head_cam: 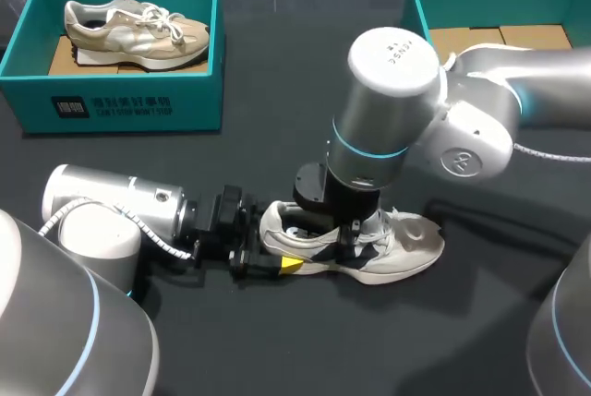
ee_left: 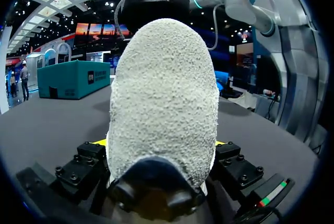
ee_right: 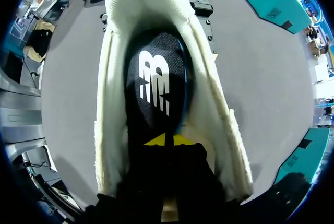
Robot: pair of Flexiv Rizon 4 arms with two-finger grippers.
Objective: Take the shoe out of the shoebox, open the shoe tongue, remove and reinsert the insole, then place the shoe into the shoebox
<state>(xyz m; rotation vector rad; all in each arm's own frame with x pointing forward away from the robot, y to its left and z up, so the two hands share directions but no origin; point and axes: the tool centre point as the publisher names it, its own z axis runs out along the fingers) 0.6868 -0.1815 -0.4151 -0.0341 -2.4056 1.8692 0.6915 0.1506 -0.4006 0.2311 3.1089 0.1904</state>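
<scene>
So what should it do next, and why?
Probably draw the right gripper back to open the tongue: it is shut on the tongue, and the left gripper clamps the heel.

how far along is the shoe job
Done: the white shoe is out on the table. In hand: left gripper clamps the heel; right gripper is shut on the tongue; the insole lies flat. Seemingly left: opening the tongue, pulling and refitting the insole, then boxing the shoe.
</scene>
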